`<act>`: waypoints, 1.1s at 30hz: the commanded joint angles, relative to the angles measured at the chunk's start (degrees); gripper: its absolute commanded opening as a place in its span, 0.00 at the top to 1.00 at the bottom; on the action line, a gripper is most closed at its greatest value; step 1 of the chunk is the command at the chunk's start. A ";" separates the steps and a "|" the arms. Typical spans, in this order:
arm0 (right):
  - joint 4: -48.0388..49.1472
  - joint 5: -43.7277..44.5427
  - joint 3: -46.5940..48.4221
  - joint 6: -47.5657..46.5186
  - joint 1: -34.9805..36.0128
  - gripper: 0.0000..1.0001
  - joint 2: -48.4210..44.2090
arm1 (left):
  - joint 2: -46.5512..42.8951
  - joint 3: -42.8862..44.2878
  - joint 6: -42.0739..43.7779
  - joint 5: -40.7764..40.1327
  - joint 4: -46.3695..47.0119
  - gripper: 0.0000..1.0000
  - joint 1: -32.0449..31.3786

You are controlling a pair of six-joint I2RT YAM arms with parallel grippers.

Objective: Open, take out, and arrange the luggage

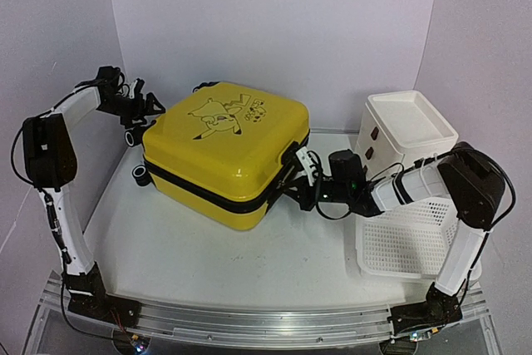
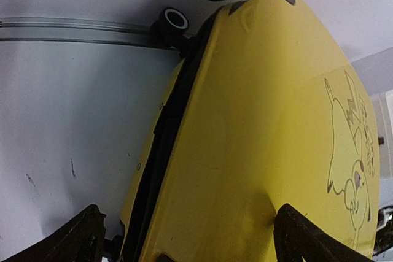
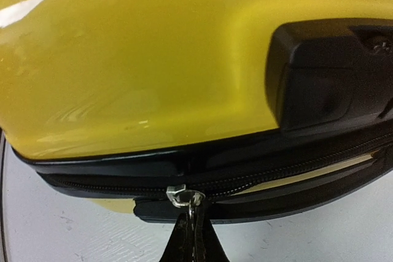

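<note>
A white table (image 1: 291, 263) walled in by pale panels carries the yellow Pikachu suitcase (image 1: 224, 151), lying flat with its lid up. The right pincer (image 3: 191, 228) is pinched shut on the metal zipper pull (image 3: 184, 197), which sits dead ahead of its fingertips. The black zipper band (image 3: 276, 170) runs crosswise to it, side to side along the case's flank (so the coming drag likely follows that line). This arm is the nearer one, folded low, its forearm level over the perforated basket (image 1: 416, 243). The left pincer (image 1: 148, 112) is spread wide at the wheeled far corner, the case's edge just ahead between its fingers, the arm stretched out high.
</note>
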 commanded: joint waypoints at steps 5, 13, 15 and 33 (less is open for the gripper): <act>-4.96 -6.38 9.90 -0.78 -7.10 1.00 2.56 | -11.61 -13.96 9.54 5.54 -1.44 0.07 -4.81; -13.32 -10.31 16.77 -3.76 -9.31 1.00 4.49 | -26.24 -31.43 9.41 3.54 -0.65 0.01 -12.95; -16.12 -11.25 16.74 -4.79 -9.29 1.00 3.16 | -29.64 -34.51 9.64 -0.65 -0.47 0.00 -14.88; -32.89 -13.13 1.01 -7.98 2.36 1.00 -16.59 | -38.89 -54.25 -8.34 -7.58 16.24 0.10 -16.93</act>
